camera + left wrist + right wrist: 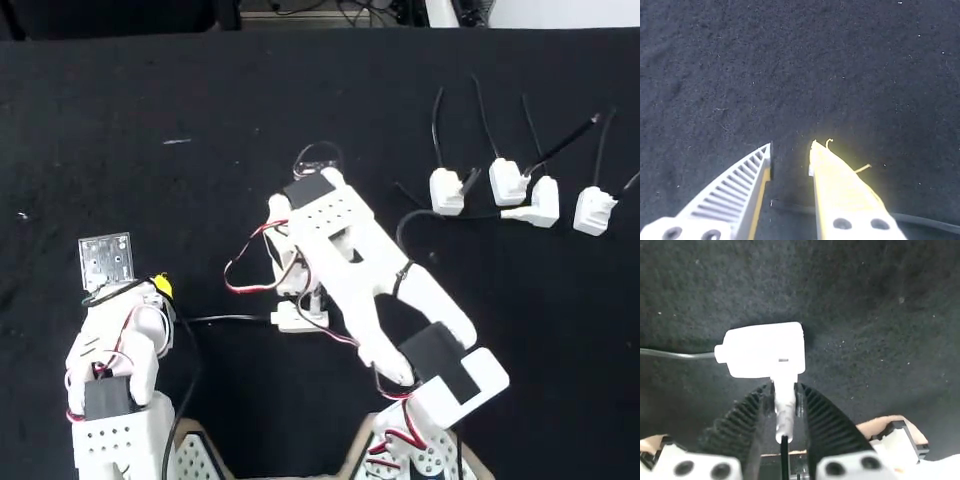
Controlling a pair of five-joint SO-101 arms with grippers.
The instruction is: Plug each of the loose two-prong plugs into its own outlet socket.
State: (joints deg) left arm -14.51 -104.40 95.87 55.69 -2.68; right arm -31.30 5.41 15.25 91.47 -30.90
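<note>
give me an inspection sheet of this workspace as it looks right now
surface: black cloth over the table.
job's things: white socket block with a white plug butted against it; four white plug pieces at the far right side.
clutter: grey square plate by the left arm.
grippers: left gripper open, nothing between its fingers; right gripper shut on the white plug.
cables: black leads on the far pieces; thin cable leaving the socket block.
surroundings: tangled cables beyond the far edge.

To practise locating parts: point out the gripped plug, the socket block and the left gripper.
gripped plug (pixel 785 410), right wrist view, white body.
socket block (pixel 760 347), right wrist view, middle of its face.
left gripper (pixel 791 146), left wrist view, midway between fingertips.
</note>
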